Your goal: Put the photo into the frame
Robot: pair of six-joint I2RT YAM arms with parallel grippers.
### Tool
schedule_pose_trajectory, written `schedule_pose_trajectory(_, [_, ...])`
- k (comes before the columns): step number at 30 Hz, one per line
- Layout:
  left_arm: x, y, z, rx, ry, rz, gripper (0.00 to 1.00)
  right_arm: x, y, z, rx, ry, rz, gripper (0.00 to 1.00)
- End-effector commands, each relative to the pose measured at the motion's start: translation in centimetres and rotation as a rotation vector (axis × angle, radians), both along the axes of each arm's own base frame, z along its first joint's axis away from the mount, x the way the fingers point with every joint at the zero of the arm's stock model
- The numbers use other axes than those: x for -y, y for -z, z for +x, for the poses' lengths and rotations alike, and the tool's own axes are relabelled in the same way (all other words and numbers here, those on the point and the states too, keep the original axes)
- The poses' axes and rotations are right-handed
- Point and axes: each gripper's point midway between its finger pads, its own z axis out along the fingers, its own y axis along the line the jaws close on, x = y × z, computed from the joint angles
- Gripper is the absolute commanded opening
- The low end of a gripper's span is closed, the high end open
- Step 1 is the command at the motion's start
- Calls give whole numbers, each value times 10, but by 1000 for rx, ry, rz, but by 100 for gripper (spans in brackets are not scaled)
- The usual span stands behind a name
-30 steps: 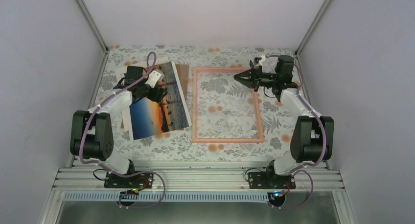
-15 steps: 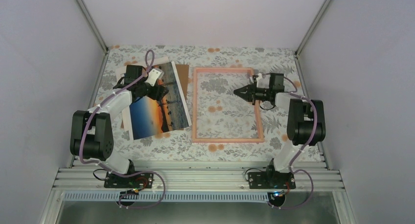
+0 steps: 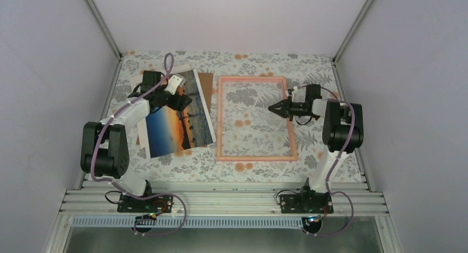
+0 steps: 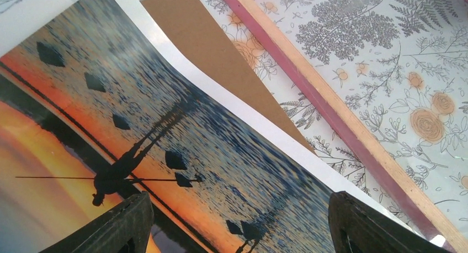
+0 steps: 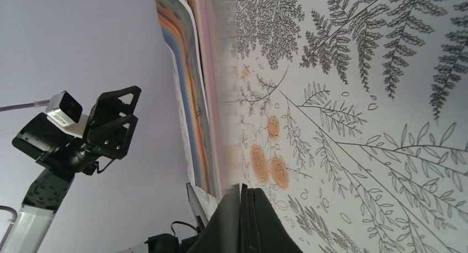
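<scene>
- Top view: the photo (image 3: 179, 117) lies face up on the desk (image 3: 309, 137) at 9 o'clock of the frame (image 3: 219, 120), outside it and slightly skewed. A brown board (image 3: 207, 82) shows under its 1 o'clock corner.
- My left pincer (image 3: 175, 98) hangs over the photo's far half, jaws wide, nothing held. My right pincer (image 3: 274, 107) is shut and empty, tip pointing to 9 o'clock over the frame's opening, near its 3 o'clock rail.
- Risk, as I judge it: the right pincer sits where the print must land and could block or nudge the frame.
- Left wrist view: my fingers (image 4: 124, 222) straddle the print. Its white border bows up over the board, and the frame's rail runs just beyond, toward 2 o'clock.
- Risk: closing here may crease the bowed edge or pick up the board too. A slide toward 3 o'clock could catch the rail.
- Right wrist view: jaws pressed together over the flowered desk. I cannot tell whether the tip touches.
- Room: bare desk inside the frame and at 6 o'clock. Walls stand close at 9 and 3.
</scene>
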Motion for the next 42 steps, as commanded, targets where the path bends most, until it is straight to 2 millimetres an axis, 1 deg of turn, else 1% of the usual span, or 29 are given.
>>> schedule_pose_trajectory(1, [4,-2,3,-9,10,-29,79,2,1,4,45,-30,-33,4])
schedule_pose_trajectory(31, [6,5,2,-30,16,-40,80,15,27,13,21,-82,-194,4])
schedule_pose_trajectory(42, [7,8,3,-39,16,-41,80,16,25,16,45,-91,-213,4])
